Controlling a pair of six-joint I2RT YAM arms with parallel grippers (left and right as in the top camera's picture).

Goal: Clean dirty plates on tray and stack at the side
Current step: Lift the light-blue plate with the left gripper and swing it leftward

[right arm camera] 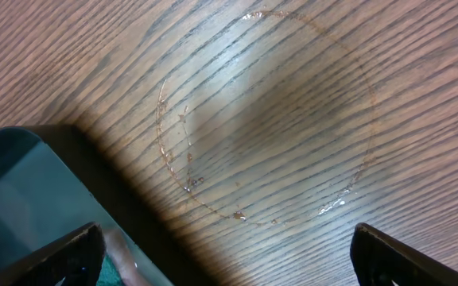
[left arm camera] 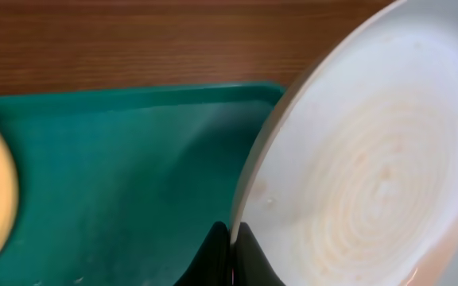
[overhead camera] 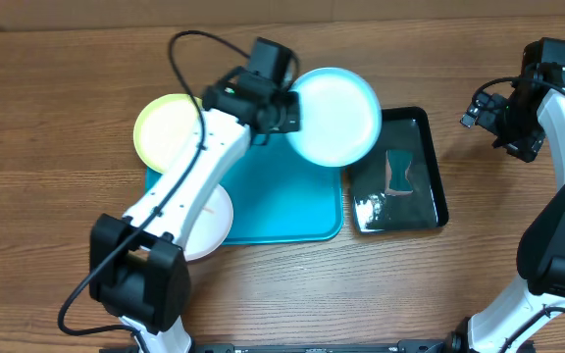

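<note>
My left gripper point(overhead camera: 284, 108) is shut on the rim of the pale blue plate point(overhead camera: 333, 116), holding it up over the far right corner of the turquoise tray point(overhead camera: 292, 201). In the left wrist view both fingers point(left arm camera: 213, 254) pinch the edge of that plate point(left arm camera: 372, 159), whose face shows faint orange rings, with the tray point(left arm camera: 118, 159) below. A yellow-green plate point(overhead camera: 170, 127) rests on the tray's far left corner. The white plate point(overhead camera: 216, 224) lies at the near left corner, partly under my left arm. At the far right my right gripper point(overhead camera: 503, 120) stands open and holds nothing.
A glossy black tray point(overhead camera: 430, 157) with wet contents lies right of the turquoise tray. Below my right gripper point(right arm camera: 229, 266) the wooden table shows a wet ring mark point(right arm camera: 269, 119), with the black tray's corner point(right arm camera: 14, 183) at the left.
</note>
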